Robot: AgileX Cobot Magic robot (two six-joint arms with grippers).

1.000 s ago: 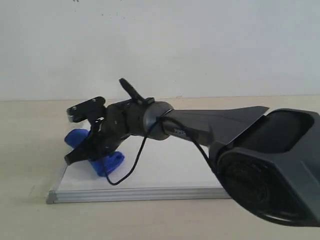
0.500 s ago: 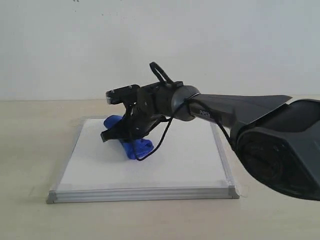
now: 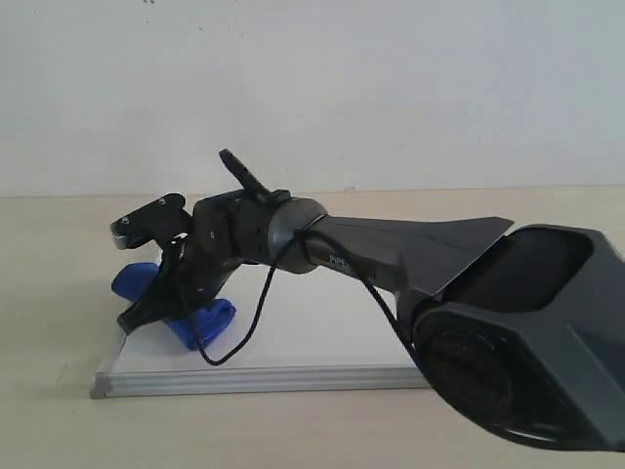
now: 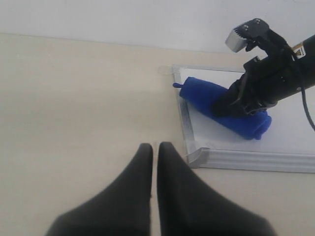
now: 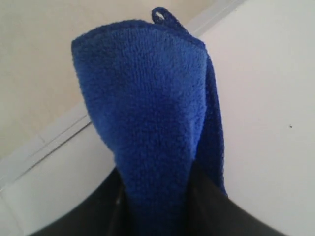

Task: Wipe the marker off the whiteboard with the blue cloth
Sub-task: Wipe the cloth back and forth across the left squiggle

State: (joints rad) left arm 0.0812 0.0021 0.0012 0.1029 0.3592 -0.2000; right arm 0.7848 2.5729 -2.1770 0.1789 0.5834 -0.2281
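The blue cloth (image 3: 208,321) lies rolled on the whiteboard (image 3: 317,337) by its left edge. My right gripper (image 3: 159,307) reaches across the board and is shut on the cloth, pressing it onto the surface. In the right wrist view the cloth (image 5: 147,93) fills the space between the jaws of the right gripper (image 5: 153,189), over the white surface (image 5: 268,93) and close to the frame. No red marker lines show in any view. The left wrist view shows the cloth (image 4: 221,112) near the board's corner (image 4: 197,153), while my left gripper (image 4: 154,147) is shut on nothing over the table beside it.
The board lies on a pale beige table (image 3: 59,293) with a white wall (image 3: 391,88) behind. The right arm's black links and a loose cable (image 3: 244,332) stretch over the board's right half. Bare tabletop (image 4: 74,98) lies to the left of the board.
The right gripper has swept the cloth from the board's middle back to its left edge, roughly where it was one second ago.
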